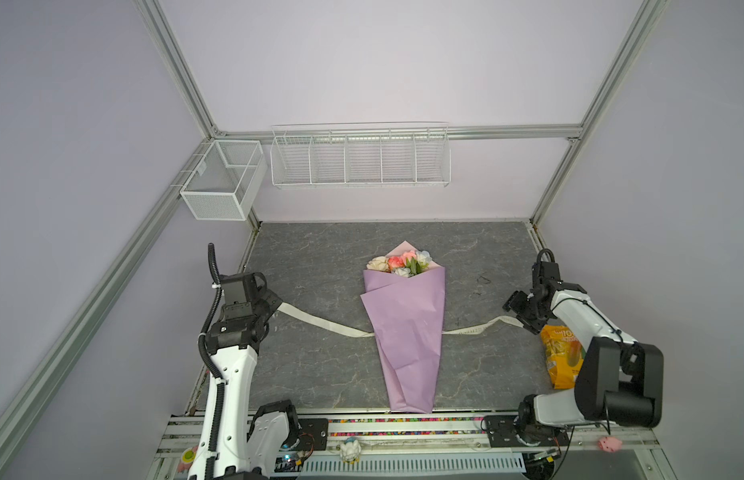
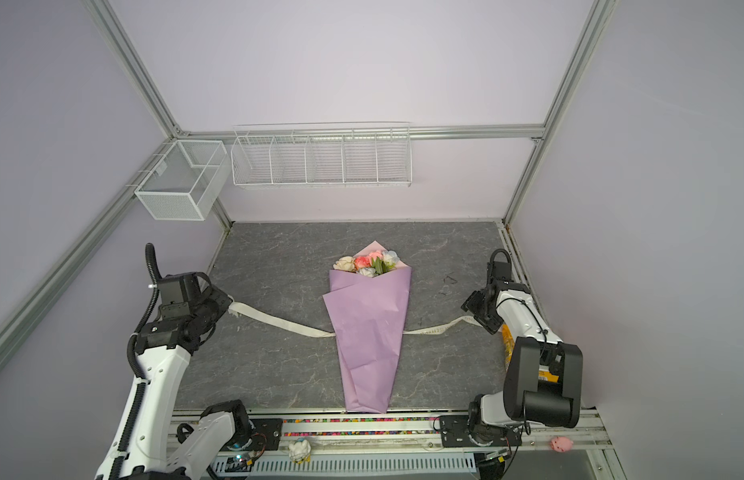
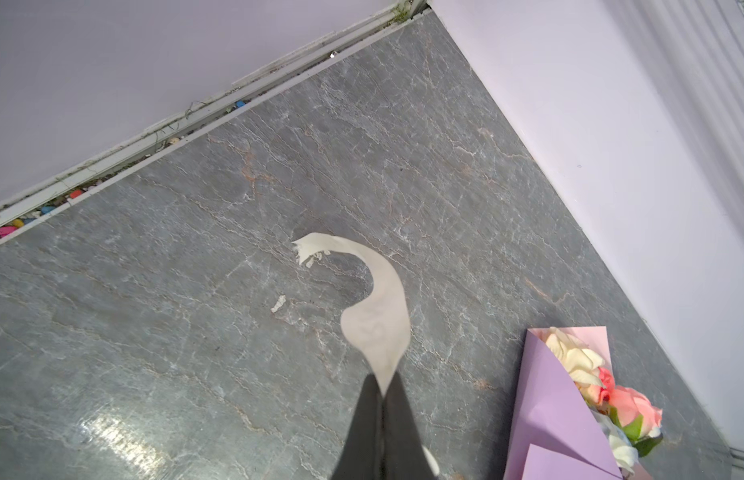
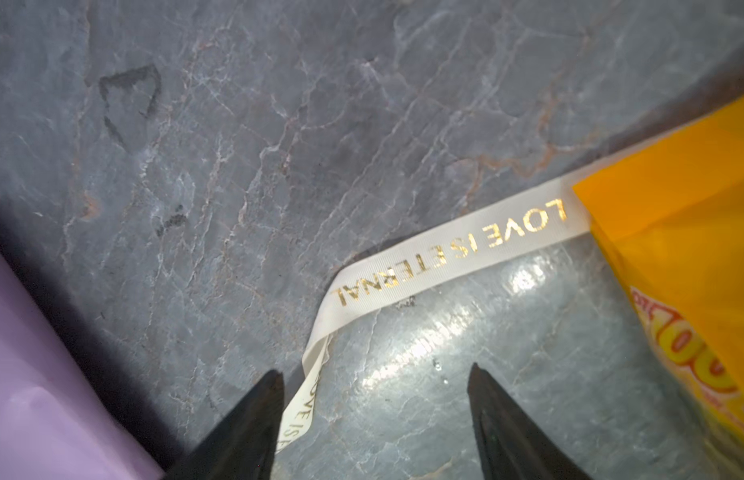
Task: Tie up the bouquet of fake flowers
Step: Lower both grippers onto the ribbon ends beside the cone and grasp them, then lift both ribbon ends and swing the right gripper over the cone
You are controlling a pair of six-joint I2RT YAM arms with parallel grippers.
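Centre of grey tabletop (image 1: 320, 257): bouquet (image 1: 405, 324), blooms far. Beneath it, ribbon (image 1: 320, 322) trailing left and right. Near right: yellow bag (image 1: 561, 357) covering ribbon's tip. Left end effector (image 3: 383, 399) pinching ribbon's left end; right end effector (image 4: 374, 370) spread, ribbon between its jaws.

Soft even light, glare on tabletop (image 4: 424, 353), near foreground blurred
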